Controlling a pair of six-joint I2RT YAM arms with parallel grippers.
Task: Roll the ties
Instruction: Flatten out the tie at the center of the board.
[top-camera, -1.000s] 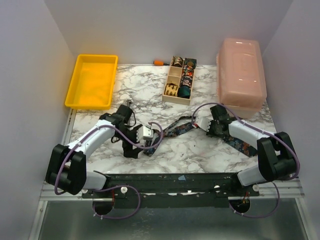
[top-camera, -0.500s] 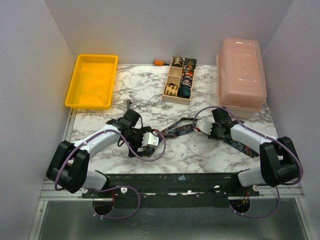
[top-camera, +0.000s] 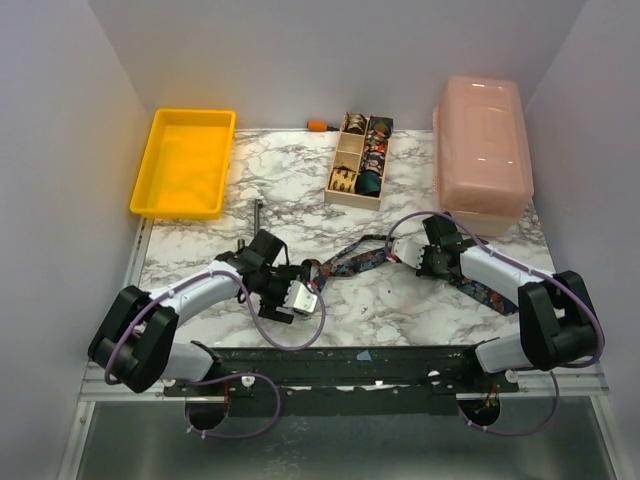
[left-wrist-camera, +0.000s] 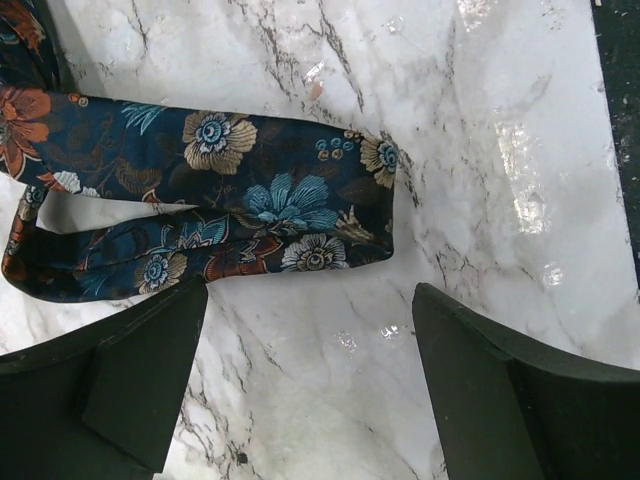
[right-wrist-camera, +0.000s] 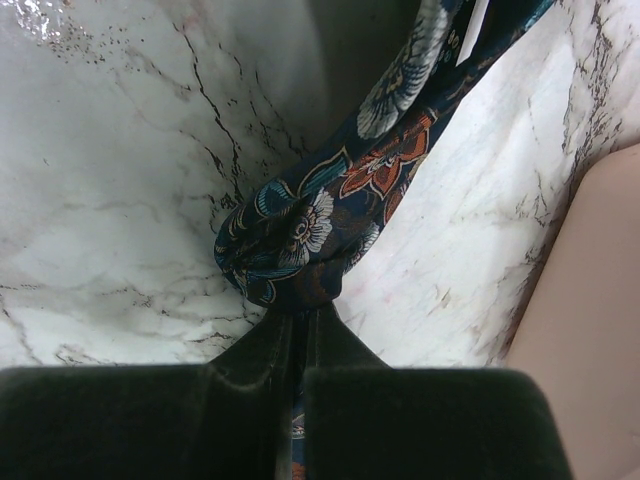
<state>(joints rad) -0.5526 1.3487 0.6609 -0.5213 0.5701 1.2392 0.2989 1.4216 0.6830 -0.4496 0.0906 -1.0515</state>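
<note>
A dark tie with a multicoloured floral print (top-camera: 362, 256) lies as a long strip across the marble table. Its left end is folded back on itself, as the left wrist view (left-wrist-camera: 290, 215) shows. My left gripper (top-camera: 307, 284) is open and empty, its jaws wide apart (left-wrist-camera: 310, 340) just short of that folded end, over bare marble. My right gripper (top-camera: 419, 257) is shut on the tie's middle part, and the fabric bunches in front of the closed jaws (right-wrist-camera: 300, 312). The rest of the tie (top-camera: 487, 293) trails under the right arm.
A wooden compartment box (top-camera: 345, 196) with several coiled ties stands at the back centre. A yellow tray (top-camera: 185, 205) is at the back left and a pink lidded box (top-camera: 482, 150) at the back right. A dark T-shaped tool (top-camera: 258, 210) lies near the left arm.
My left arm has moved down and turned, bringing its open gripper to the tie's folded left end. The right gripper has shifted slightly, still holding the tie.
</note>
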